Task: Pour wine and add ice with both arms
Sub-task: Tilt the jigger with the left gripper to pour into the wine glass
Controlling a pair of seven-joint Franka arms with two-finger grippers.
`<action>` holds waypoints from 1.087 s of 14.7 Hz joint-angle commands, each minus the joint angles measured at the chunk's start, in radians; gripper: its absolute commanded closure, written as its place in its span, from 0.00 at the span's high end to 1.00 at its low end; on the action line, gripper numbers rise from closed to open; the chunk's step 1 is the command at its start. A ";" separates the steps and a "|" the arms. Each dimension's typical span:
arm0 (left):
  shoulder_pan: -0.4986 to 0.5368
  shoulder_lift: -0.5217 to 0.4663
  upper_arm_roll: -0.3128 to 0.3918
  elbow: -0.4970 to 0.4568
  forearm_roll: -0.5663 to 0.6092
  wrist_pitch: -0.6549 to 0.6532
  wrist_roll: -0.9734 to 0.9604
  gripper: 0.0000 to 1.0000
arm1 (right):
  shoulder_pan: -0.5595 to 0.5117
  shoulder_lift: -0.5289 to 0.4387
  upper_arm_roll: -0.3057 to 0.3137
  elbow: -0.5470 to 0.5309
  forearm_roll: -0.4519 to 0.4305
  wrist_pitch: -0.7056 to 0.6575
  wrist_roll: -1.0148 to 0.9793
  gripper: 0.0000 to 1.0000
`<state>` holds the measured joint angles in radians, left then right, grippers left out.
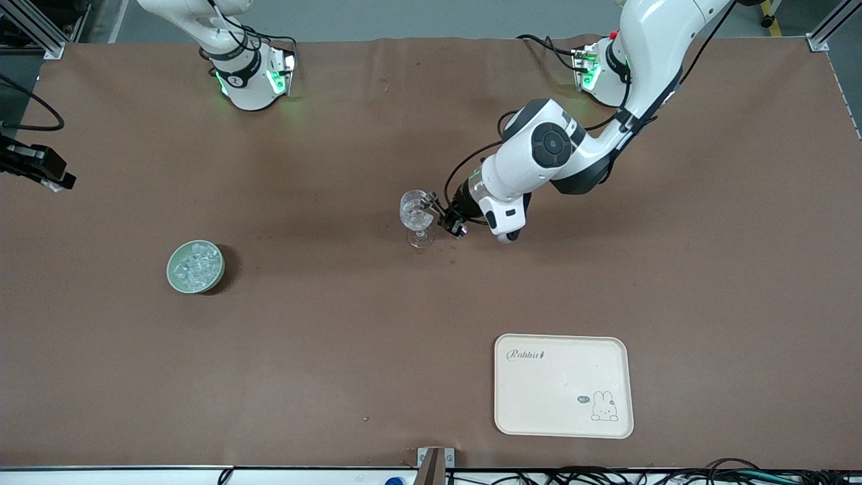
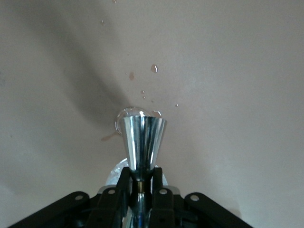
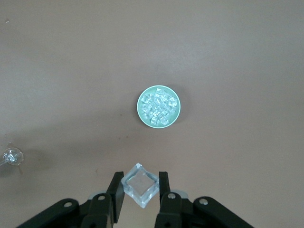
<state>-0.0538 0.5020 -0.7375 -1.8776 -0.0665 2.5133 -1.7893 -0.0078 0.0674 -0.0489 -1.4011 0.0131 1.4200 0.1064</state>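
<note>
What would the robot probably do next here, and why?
Probably the right gripper carries its ice cube across to over the stemmed glass. It is shut on that cube high above the green bowl, while the left gripper holds a metal jigger above the table.

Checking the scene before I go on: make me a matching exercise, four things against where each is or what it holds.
Things:
1. left gripper
2. right gripper
3. green bowl
4. tray

States:
A. heaped with ice
B. shut on a metal jigger
C. bare, nearest the front camera
D. shut on one ice cube, over the table above the bowl

Pairs: 1-B, 2-D, 3-A, 4-C
</note>
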 commanded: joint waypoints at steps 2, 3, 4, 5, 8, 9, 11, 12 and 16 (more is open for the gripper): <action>-0.004 0.018 -0.022 0.055 0.102 -0.040 -0.085 0.00 | -0.006 -0.024 0.004 -0.026 0.018 0.000 0.015 0.01; -0.004 0.018 -0.023 0.058 0.128 -0.042 -0.096 0.00 | -0.006 -0.024 0.004 -0.026 0.018 0.000 0.015 0.01; -0.008 0.018 -0.028 0.058 0.148 -0.056 -0.104 0.00 | -0.006 -0.024 0.004 -0.026 0.019 0.000 0.013 0.01; -0.018 0.018 -0.032 0.060 0.177 -0.080 -0.108 0.00 | -0.006 -0.024 0.004 -0.027 0.018 0.000 0.015 0.01; -0.024 0.020 -0.034 0.074 0.258 -0.093 -0.175 0.01 | -0.006 -0.024 0.004 -0.027 0.024 0.000 0.013 0.01; -0.024 0.020 -0.036 0.074 0.280 -0.093 -0.195 0.01 | -0.006 -0.024 0.004 -0.027 0.025 0.000 0.015 0.02; -0.026 0.017 -0.037 0.074 0.287 -0.094 -0.202 0.01 | -0.006 -0.024 0.004 -0.027 0.025 0.000 0.013 0.02; -0.026 0.015 -0.037 0.077 0.290 -0.106 -0.202 0.01 | -0.007 -0.024 0.004 -0.027 0.027 -0.001 0.015 0.02; -0.037 0.018 -0.039 0.106 0.376 -0.159 -0.251 0.01 | -0.007 -0.024 0.004 -0.027 0.027 0.000 0.013 0.02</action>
<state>-0.0801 0.5049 -0.7662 -1.8071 0.2554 2.3867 -1.9944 -0.0078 0.0674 -0.0489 -1.4012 0.0198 1.4194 0.1068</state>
